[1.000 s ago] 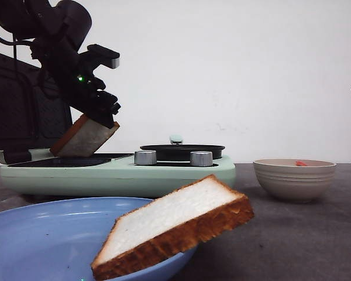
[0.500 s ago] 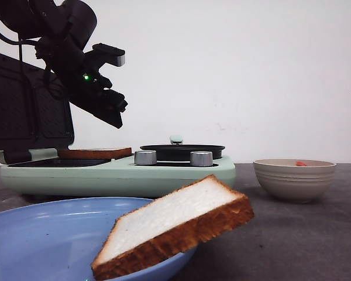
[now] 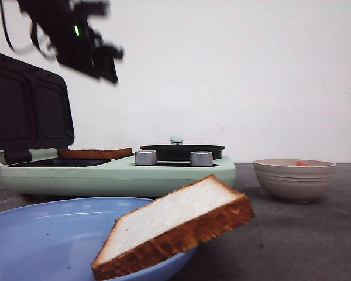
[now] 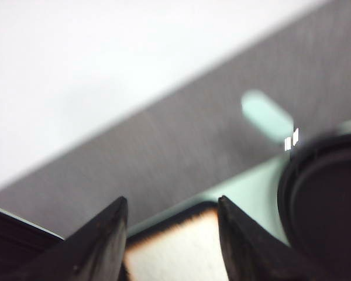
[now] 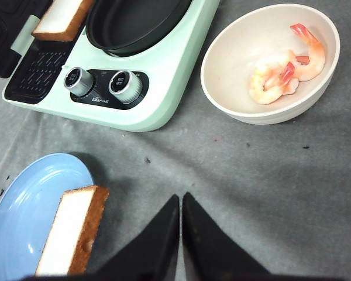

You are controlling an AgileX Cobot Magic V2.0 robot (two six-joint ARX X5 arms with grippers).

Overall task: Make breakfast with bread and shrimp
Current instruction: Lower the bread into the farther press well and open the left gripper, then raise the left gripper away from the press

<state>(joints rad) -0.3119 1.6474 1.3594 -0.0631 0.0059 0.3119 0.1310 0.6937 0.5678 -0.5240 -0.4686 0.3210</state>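
**One slice on the grill, one slice and the shrimp to go**

My left gripper hangs high above the open sandwich grill, its fingers spread apart and holding nothing. In my left wrist view, the pale face of a bread slice shows between the two fingers, well below them.

That slice lies flat on the grill plate on the left side of the appliance, beside the round black pan. The ridged lid stands open behind it. I judge the first step done: one piece of bread is placed for toasting.

The second bread slice leans on the rim of the blue plate nearest the camera, one edge propped up and overhanging the table. It has not been carried to the grill yet.

The shrimp sit in the beige bowl to the right of the appliance; my right wrist view shows two curled pink-orange pieces at the bottom, untouched. My right gripper hovers over the bare table between plate and bowl, its fingers pressed together with nothing between them.

By my reckoning the job is at an early stage: what remains is getting shrimp onto the bread or into the pan, bringing over the second slice, and closing the lid.
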